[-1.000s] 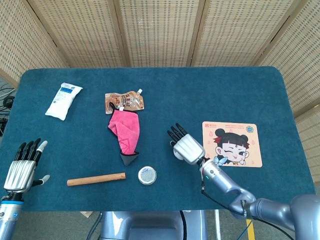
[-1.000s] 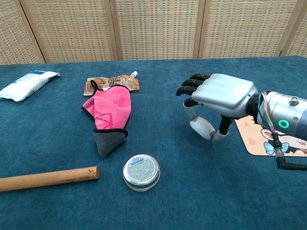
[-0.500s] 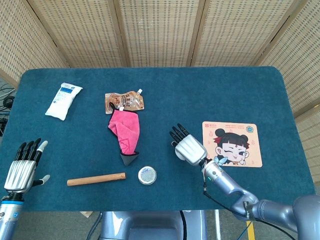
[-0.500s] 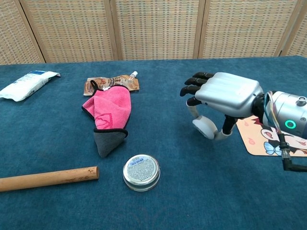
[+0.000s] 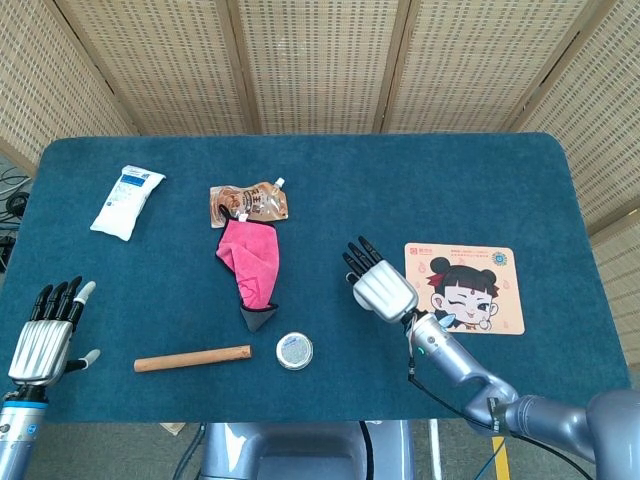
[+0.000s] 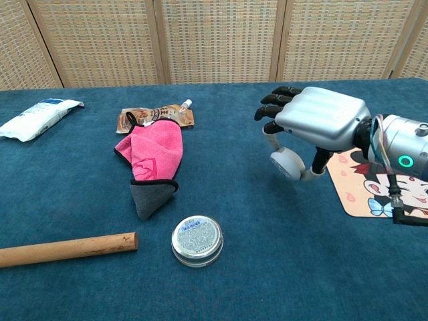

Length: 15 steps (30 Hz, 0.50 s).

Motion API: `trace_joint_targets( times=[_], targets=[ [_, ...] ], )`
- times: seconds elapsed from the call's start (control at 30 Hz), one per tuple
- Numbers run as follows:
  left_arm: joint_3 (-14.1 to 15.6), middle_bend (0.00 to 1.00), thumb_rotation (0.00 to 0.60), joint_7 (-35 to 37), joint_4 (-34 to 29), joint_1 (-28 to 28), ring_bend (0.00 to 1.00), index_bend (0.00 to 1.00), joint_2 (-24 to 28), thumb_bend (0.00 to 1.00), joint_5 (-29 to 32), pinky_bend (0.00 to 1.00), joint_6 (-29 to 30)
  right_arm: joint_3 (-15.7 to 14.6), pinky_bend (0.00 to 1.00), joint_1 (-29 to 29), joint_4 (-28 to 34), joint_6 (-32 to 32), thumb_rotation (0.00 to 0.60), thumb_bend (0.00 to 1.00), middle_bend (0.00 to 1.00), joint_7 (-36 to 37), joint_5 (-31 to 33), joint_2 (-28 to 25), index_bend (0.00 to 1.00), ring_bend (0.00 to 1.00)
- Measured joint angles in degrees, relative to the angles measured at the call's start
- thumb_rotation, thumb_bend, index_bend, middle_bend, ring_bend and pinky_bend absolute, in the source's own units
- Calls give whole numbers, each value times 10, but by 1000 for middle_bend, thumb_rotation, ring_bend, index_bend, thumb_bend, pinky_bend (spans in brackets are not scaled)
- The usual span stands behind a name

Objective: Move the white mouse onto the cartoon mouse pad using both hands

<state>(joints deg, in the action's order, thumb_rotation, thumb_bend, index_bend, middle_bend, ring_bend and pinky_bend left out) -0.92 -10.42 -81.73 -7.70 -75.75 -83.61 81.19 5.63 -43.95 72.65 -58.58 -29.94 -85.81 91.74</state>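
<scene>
My right hand (image 5: 381, 287) (image 6: 319, 121) hovers palm down just left of the cartoon mouse pad (image 5: 480, 297) (image 6: 364, 188). It grips the white mouse (image 6: 286, 164) from above, between thumb and curled fingers, lifted off the blue table (image 5: 420, 190). The head view hides the mouse under the hand. The pad lies flat at the table's right side with a winking cartoon girl on it. My left hand (image 5: 45, 338) rests at the near left corner, fingers straight and apart, holding nothing; the chest view does not show it.
A pink cloth (image 5: 250, 258) (image 6: 148, 157) with a brown pouch (image 5: 250, 203) behind it lies left of centre. A round tin (image 5: 294, 350) (image 6: 196, 239) and a wooden stick (image 5: 192, 358) (image 6: 65, 249) sit near the front edge. A white packet (image 5: 127, 201) is at the far left.
My right hand has carried the white mouse a little to the right and upward, closer to the pad's left edge. The left hand has stayed put.
</scene>
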Motion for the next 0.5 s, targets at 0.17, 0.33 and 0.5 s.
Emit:
trace_joint_targets(
  times=[0.17,0.33,0.5],
  targets=[
    [1,0,600,-1,1,0,0,52,-1,89,-1,0,-1,3,0,0,-10,-7,600,2,158,2,-2,-3,700,0],
    [0,0,600,-3,1,1,0,52,-2,89,-1,0,1,5,0,0,-34,-19,600,2,158,10,-11,-7,704,0],
    [1,0,600,-9,2,1,0,52,-4,88,-2,0,1,4,0,-1,-67,-34,600,2,163,37,-26,-8,711,0]
  ],
)
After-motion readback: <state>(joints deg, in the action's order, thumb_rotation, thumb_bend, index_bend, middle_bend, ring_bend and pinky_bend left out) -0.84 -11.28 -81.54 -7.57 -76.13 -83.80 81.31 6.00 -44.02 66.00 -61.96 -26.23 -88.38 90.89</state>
